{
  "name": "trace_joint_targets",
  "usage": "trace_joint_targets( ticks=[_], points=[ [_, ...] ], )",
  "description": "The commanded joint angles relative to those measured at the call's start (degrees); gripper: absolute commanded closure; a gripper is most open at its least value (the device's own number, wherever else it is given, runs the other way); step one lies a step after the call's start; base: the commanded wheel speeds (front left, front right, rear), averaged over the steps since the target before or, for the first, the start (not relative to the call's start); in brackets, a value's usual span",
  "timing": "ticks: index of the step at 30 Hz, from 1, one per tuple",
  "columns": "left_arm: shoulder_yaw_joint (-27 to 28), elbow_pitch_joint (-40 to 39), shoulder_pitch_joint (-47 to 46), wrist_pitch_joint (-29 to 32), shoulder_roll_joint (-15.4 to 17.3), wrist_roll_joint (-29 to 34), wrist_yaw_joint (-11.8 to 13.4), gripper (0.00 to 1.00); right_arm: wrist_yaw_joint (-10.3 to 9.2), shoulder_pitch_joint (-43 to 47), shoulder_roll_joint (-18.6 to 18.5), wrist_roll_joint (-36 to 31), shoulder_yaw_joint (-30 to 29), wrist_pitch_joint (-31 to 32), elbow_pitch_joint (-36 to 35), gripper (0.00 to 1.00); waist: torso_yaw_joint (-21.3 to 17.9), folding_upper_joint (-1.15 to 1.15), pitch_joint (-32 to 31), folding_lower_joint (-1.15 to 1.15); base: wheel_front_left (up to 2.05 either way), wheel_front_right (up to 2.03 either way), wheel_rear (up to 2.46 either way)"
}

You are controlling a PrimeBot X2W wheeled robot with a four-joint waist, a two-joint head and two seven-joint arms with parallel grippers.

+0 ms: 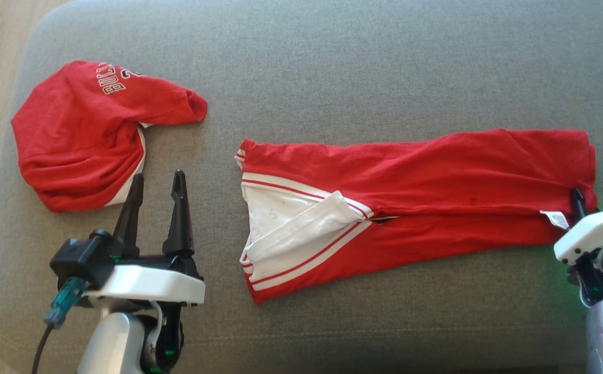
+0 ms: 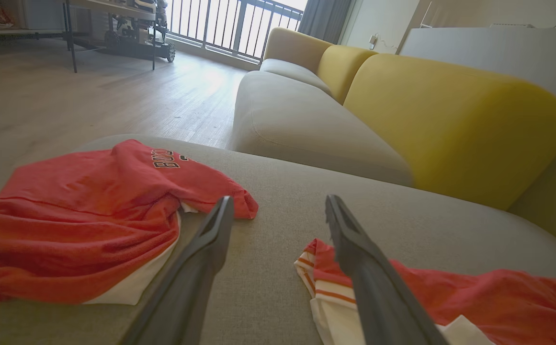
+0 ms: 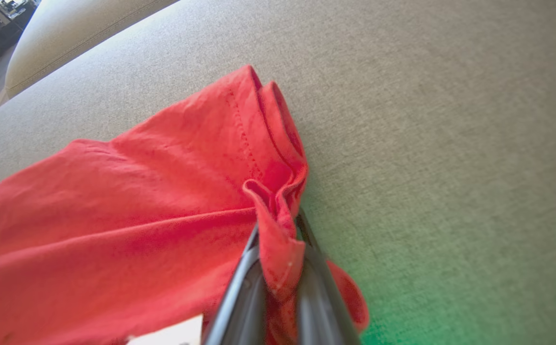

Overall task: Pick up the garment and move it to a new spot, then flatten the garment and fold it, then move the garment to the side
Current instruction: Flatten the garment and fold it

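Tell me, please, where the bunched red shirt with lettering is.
In the head view the bunched red shirt lies at the far left of the grey cushion, just beyond the open left gripper and left of the stretched red garment.

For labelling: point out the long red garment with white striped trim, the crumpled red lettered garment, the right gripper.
Long red garment with white striped trim (image 1: 436, 166), head view, upper red panel.
Crumpled red lettered garment (image 1: 72, 132), head view, middle folds.
Right gripper (image 3: 280, 237), right wrist view, between its fingertips.
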Motion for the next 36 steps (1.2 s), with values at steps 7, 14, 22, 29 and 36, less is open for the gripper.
trace_joint_targets(
  ticks=[7, 14, 22, 29, 36],
  points=[
    [1.0, -1.13, -1.26, -0.3, 0.15, 0.14, -0.08, 0.0, -0.02, 0.83, -4.27, -2.13, -0.77, -1.65, 0.74, 1.0, -0.06, 0.0, -2.24, 0.0, 0.0, 0.0, 0.0],
    [0.7, -1.09, -0.16, -0.3, 0.15, -0.52, 0.27, 0.0, -0.02, 0.96, -6.26, -5.91, -4.19, -2.26, 1.62, 1.0, -0.16, 0.0, -4.38, 0.0, 0.0, 0.0, 0.0],
    [0.11, -1.1, 1.3, -0.3, 0.15, -1.43, 0.79, 0.0, -0.02, 1.72, -2.57, -3.8, 1.01, 1.05, -3.75, 1.0, -1.29, 0.0, -7.28, 0.0, 0.0, 0.0, 0.0],
    [-0.13, -1.03, 1.85, -0.3, 0.15, -1.71, 1.25, 0.0, -0.02, 4.34, 1.2, 3.36, 9.08, 8.2, -14.64, 1.0, -2.62, 0.0, -8.37, 0.0, 0.0, 0.0, 0.0],
    [-0.19, -1.04, 1.77, -0.3, 0.15, -1.88, 1.34, 0.0, -0.02, 8.99, 4.41, 11.09, 16.62, 16.66, -30.28, 1.0, -3.38, 0.0, -8.54, 0.0, 0.0, 0.0, 0.0]
  ],
)
